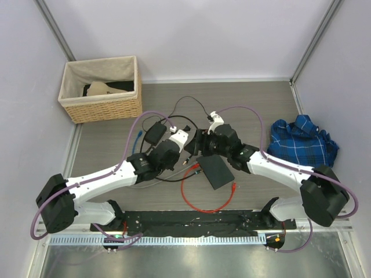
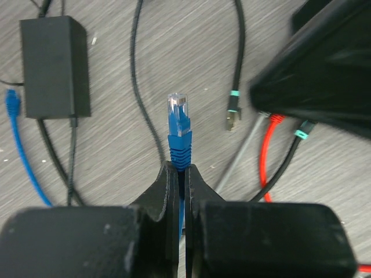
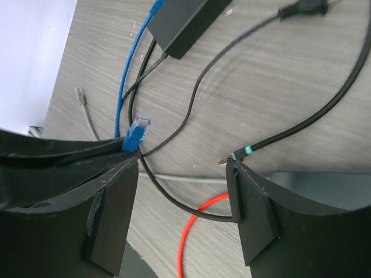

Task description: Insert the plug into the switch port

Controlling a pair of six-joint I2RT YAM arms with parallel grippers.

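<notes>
My left gripper (image 2: pixel 179 169) is shut on the blue plug (image 2: pixel 179 121), which sticks out forward above the table with its clear tip free. The plug also shows in the right wrist view (image 3: pixel 135 134), held between the left gripper's black fingers. My right gripper (image 3: pixel 182 164) is open and empty, just right of the plug, above black and red cables. The switch (image 1: pixel 217 171), a flat dark box, lies on the table under the right arm, tilted. In the top view the left gripper (image 1: pixel 186 141) and right gripper (image 1: pixel 200 142) nearly meet just beyond the switch.
A black power brick (image 2: pixel 55 66) with cords lies left of the plug. A black cable with a teal-banded plug (image 2: pixel 233 114), a red cable (image 1: pixel 203 204) and a grey cable cross the table. A wicker basket (image 1: pixel 101 90) stands back left, a blue plaid cloth (image 1: pixel 301 142) right.
</notes>
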